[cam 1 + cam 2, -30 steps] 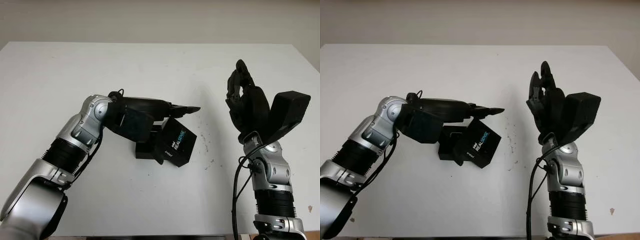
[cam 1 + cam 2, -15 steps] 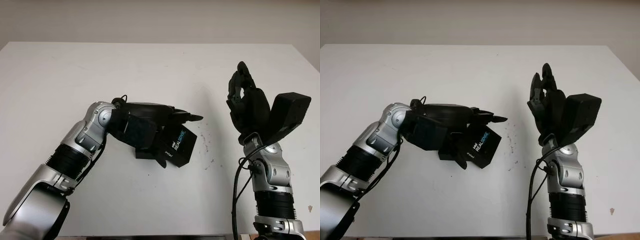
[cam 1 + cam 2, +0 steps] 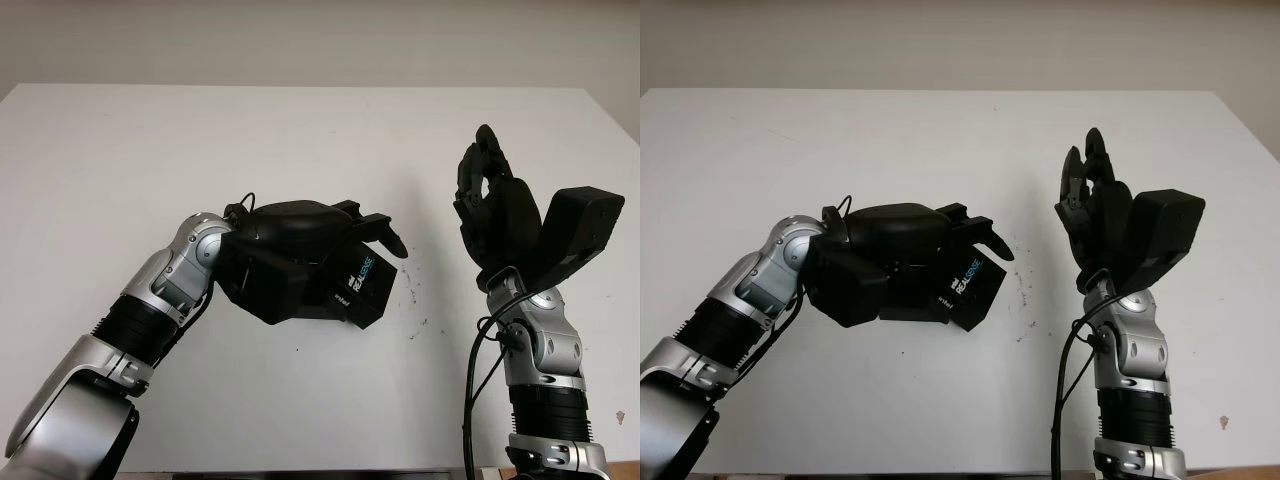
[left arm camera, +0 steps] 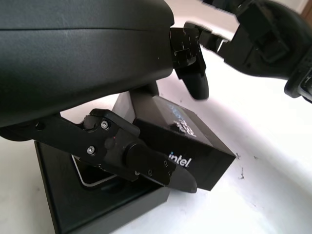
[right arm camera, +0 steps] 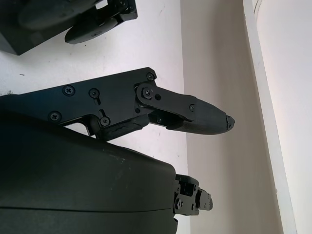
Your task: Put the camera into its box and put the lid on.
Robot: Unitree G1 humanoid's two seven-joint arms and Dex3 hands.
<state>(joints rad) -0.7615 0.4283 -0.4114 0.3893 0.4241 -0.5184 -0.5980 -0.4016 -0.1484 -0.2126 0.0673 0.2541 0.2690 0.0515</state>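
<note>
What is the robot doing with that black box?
The robot's left hand is over a black box in the middle of the white table, with its fingers curling around the box lid, the part with writing on it. The lid sits tilted against the open box, not closed on it yet. Something pale lies inside the box; it might be the camera, but I can't tell. The right hand is raised off to the side, open and holding nothing.
</note>
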